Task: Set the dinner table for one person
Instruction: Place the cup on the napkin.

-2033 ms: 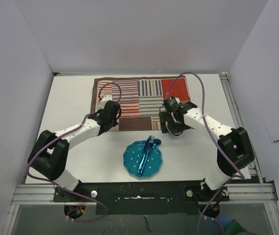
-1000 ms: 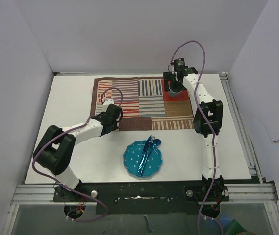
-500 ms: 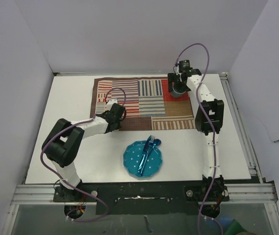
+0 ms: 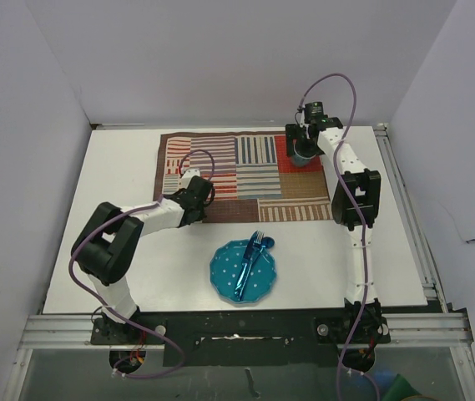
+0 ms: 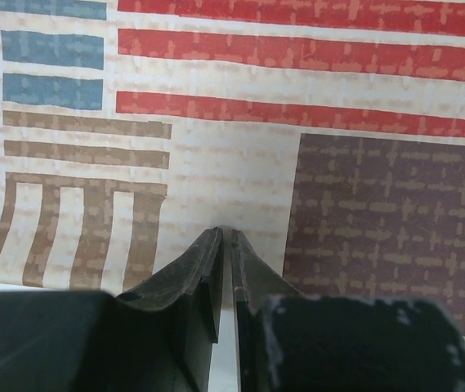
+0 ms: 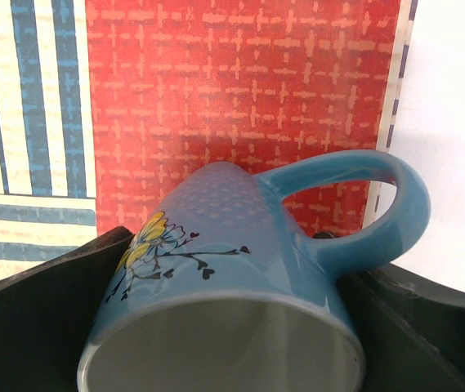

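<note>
The white dinner table (image 4: 120, 167) carries a striped patchwork mat (image 4: 245, 175) at the back. My right gripper (image 4: 302, 144) is shut on a blue mug (image 4: 301, 154) with a flower print, held over the mat's red far-right patch (image 6: 240, 90). In the right wrist view the mug (image 6: 232, 278) fills the space between the black fingers (image 6: 44, 286), handle to the right. My left gripper (image 4: 207, 194) rests low at the mat's near edge. Its jaws (image 5: 225, 233) stand almost together, with only a thin slit and nothing visible between them.
A teal dotted plate (image 4: 243, 271) sits near the front middle of the table with a blue fork (image 4: 256, 244) and knife lying on it. Aluminium rails (image 4: 404, 209) run along the right edge. White walls enclose the back and sides.
The right arm carried the mug from the mat's near edge, right of the middle, almost straight back to its far right corner and has held still for the last half second. The left arm slid slightly right along the mat's edge.
</note>
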Available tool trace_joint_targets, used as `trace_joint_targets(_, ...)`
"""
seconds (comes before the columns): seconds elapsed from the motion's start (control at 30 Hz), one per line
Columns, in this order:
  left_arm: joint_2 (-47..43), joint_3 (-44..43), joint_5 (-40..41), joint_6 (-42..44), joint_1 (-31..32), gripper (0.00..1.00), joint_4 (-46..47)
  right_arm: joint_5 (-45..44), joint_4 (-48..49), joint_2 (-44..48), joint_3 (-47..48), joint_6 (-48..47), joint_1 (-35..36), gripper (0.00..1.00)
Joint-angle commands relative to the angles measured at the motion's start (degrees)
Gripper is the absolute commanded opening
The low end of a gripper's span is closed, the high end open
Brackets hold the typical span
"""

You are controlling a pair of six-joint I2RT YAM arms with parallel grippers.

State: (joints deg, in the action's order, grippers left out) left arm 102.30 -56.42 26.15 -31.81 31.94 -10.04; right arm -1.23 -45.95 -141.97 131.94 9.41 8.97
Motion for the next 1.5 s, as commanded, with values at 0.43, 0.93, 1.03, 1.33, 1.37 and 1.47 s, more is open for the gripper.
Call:
trace_joint_targets(0.43,-5.16,-4.84,-9.74,1.95,4.92,0.09,9.21,4.7,8.62,-4.72,1.34,-6.87,-1.08,0.0)
trace_joint_targets(0.93,-4.67,-3.28,-9.52,0.73,5.01,0.09,9.19,4.95,14.8,-5.45,-2.63,-11.43,-1.22,0.68)
trace_joint_targets(1.03,-4.29,-2.99,-9.71,0.61,5.02,0.09,9.35,5.43,14.68,-5.27,-2.59,-11.43,-1.24,0.76)
trace_joint_targets(1.33,-4.01,-2.75,-9.35,0.55,5.5,0.09,9.31,5.73,11.36,-5.19,-0.69,-11.93,-1.24,0.87)
trace_joint_targets(1.37,-3.98,-2.59,-9.41,0.48,5.61,0.09,9.46,5.44,11.25,-4.91,-0.76,-12.09,-1.24,0.88)
trace_joint_targets(1.47,-3.71,-2.46,-9.96,0.18,5.74,0.09,9.75,4.65,11.04,-3.86,-0.52,-12.44,-1.21,0.9)
